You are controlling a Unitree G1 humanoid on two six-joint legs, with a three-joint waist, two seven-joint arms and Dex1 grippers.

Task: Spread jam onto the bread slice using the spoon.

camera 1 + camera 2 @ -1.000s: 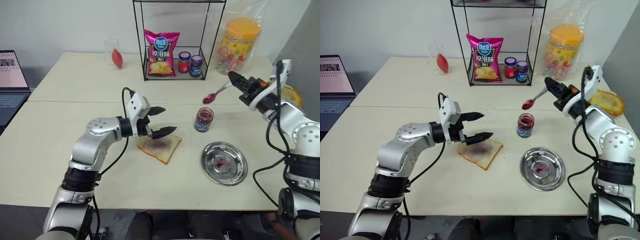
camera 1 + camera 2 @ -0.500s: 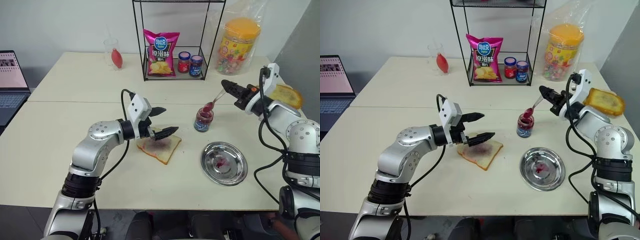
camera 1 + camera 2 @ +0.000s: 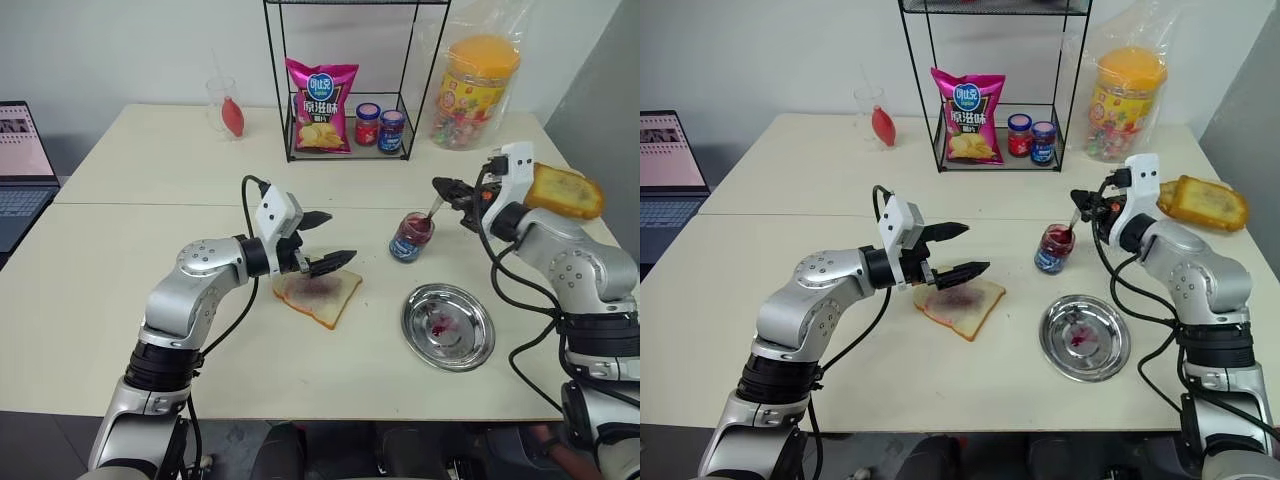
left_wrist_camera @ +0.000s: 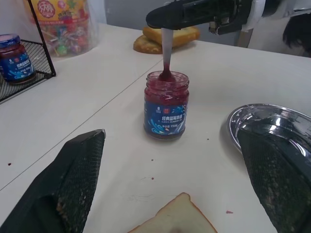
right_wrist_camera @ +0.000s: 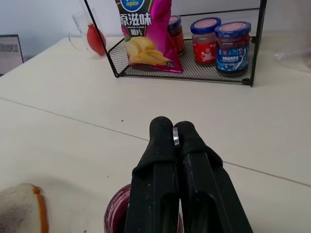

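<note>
Clamping the spoon [image 4: 165, 53], the right gripper [image 3: 443, 190] dips its bowl into the jam [image 3: 409, 237] jar. At the jar's nine o'clock, the left gripper [image 3: 324, 241] hovers wide open, empty, above the bread slice [image 3: 320, 295].

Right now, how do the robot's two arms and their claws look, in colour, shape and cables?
Both arms are glossy silver-grey shells with rounded joints and black bands between segments. Black cables loop outside each forearm. Each wrist carries a white boxy block. The left claw and the right claw each have two tapered black fingers with a finely textured, mesh-like pad surface.
</note>
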